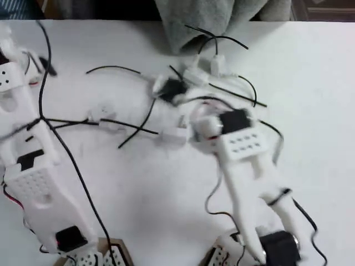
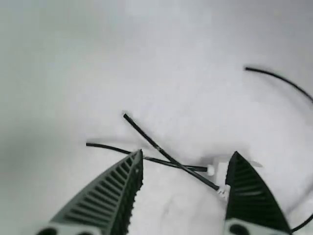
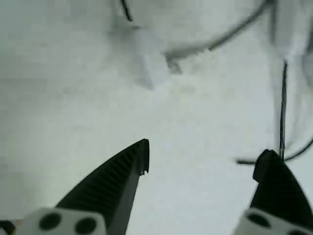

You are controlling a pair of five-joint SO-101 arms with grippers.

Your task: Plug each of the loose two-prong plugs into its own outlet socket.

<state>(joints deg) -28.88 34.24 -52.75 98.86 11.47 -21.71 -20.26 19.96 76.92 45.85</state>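
The small white plugs (image 1: 176, 133) among the black wires (image 1: 141, 124) are blurred in the high view, so their prongs cannot be told. The top edge cuts off the grey cloth (image 1: 222, 19). In the left wrist view one finger (image 2: 249, 196) of the left gripper (image 2: 186, 159) partly hides a white plug (image 2: 215, 170). In the right wrist view a white piece (image 3: 146, 68) is too blurred to tell whether it is a plug or a socket.

**Robotics bench, likely a lab or workshop**

Plain white table (image 1: 316, 100). Two white plastic arms are mounted at its near edge, the left arm (image 1: 33, 177) and the right arm (image 1: 249, 166), with wood blocks (image 1: 119, 250) at their bases. Black cords (image 1: 138, 124) lie strewn loose across the top. Grey cloth (image 1: 222, 22) hangs at the far edge.
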